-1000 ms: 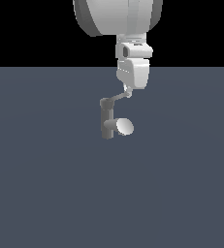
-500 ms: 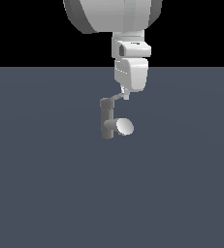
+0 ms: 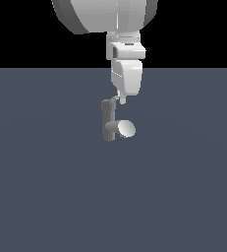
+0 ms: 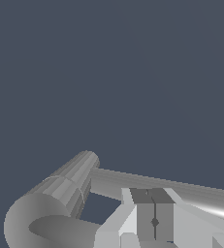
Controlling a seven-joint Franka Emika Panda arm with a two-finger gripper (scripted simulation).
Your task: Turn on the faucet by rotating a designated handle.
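The faucet [image 3: 108, 121] is a small grey upright post on the floor, with a stubby spout [image 3: 125, 129] ending in a pale oval face toward the exterior view's right. The handle [image 3: 113, 100], a thin light-grey bar, juts from the top cap toward the exterior view's right. My gripper [image 3: 122, 101] hangs from above with its fingertips at the handle's outer end, touching or nearly touching it. In the wrist view the fingers [image 4: 147, 218] are pressed together and hold nothing. The handle [image 4: 133, 184] runs just behind them, out from the faucet post [image 4: 67, 186].
The flat dark grey floor [image 3: 46, 197] spreads all around the faucet. The large white arm [image 3: 105, 15] comes down from the top of the exterior view. No other objects show.
The gripper has shifted a little toward the exterior view's left, staying at the handle's tip. The handle looks shorter, swung slightly the same way. The post and spout have not moved.
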